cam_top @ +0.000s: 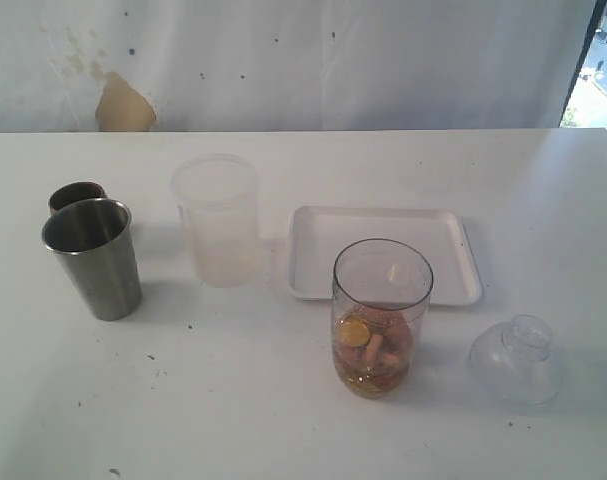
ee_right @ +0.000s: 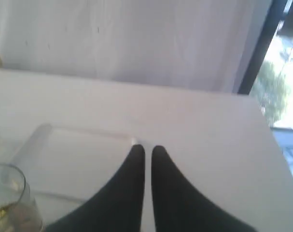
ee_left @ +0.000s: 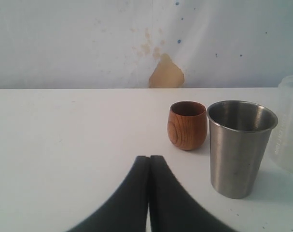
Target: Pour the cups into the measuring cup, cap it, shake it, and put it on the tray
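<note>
measuring cup [cam_top: 382, 290] holds mixed pieces [cam_top: 371, 350]

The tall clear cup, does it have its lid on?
No, the measuring cup stands open at the top, and a clear domed lid lies apart from it on the table.

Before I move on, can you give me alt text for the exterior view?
A clear measuring cup holding brown and yellow pieces stands uncapped on a table, in front of an empty white tray. A steel tumbler, a brown cup behind it and a frosted tub stand to the left; a clear domed lid lies at right.
</note>
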You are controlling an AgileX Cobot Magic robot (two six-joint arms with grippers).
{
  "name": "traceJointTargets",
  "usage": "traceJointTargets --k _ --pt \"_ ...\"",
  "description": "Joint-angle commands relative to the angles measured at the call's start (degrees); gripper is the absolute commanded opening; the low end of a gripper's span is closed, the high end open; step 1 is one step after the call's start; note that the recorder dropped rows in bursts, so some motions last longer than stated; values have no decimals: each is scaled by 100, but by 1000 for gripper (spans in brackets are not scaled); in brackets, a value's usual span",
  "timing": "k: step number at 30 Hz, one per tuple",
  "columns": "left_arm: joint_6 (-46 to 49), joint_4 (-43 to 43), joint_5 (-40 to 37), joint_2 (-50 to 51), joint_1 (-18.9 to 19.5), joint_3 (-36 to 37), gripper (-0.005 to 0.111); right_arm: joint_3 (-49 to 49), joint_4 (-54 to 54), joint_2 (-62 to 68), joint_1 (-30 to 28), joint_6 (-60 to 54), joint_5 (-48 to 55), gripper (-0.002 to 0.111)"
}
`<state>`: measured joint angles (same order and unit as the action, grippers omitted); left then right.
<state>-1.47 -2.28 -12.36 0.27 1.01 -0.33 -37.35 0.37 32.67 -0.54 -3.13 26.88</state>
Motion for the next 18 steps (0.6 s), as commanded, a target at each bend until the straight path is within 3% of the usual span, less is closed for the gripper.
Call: traceJointTargets --k 1,5,8,14,18 --pt "18 53 68 -27 -10 33 0 -697 -37 1313 -12 181 1332 23" --pt "18 53 68 -27 -10 33 0 -941 -37 2344 -12 88 2493 44" --pt "18 53 68 -27 -10 33 0 -941 8 2948 -12 30 2729 56" --pt "18 53 68 -27 -10 33 0 -941 1237 3846 -1 -852 2520 58" --pt "18 53 68 -27 -10 33 0 -1002 1234 4390 -1 -1083 2246 58"
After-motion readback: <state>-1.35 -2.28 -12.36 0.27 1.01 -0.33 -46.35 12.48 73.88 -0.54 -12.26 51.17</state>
